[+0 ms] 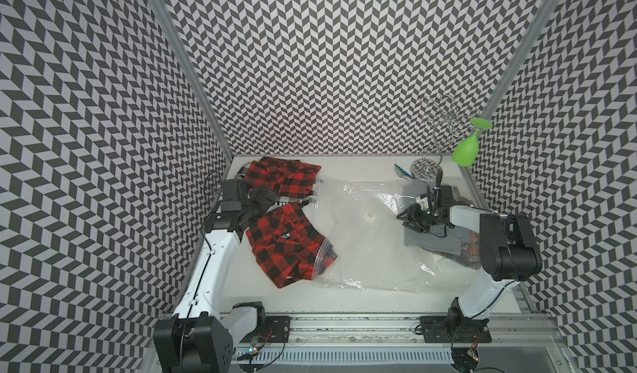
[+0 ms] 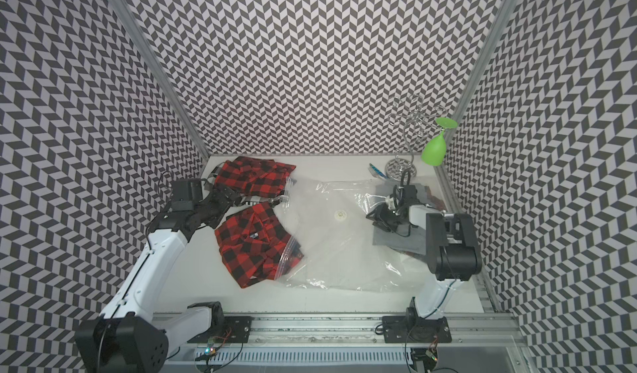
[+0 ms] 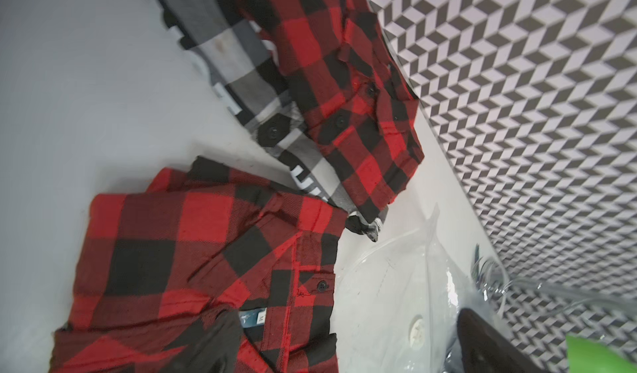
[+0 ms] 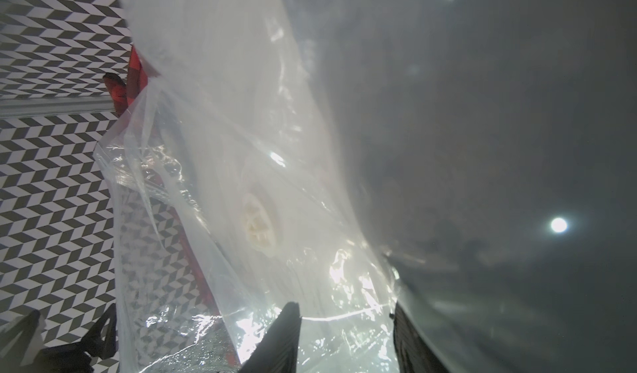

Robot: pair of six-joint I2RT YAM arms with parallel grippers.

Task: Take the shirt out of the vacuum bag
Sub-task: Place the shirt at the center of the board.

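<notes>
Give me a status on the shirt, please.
Left gripper off the shirt, jaw state unclear. Right gripper jaws apart on the vacuum bag. Shirt mostly out, one corner under the bag's mouth. Second red shirt lies farther back.

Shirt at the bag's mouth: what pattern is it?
Shirt: red-and-black check, best in the left wrist view.
</notes>
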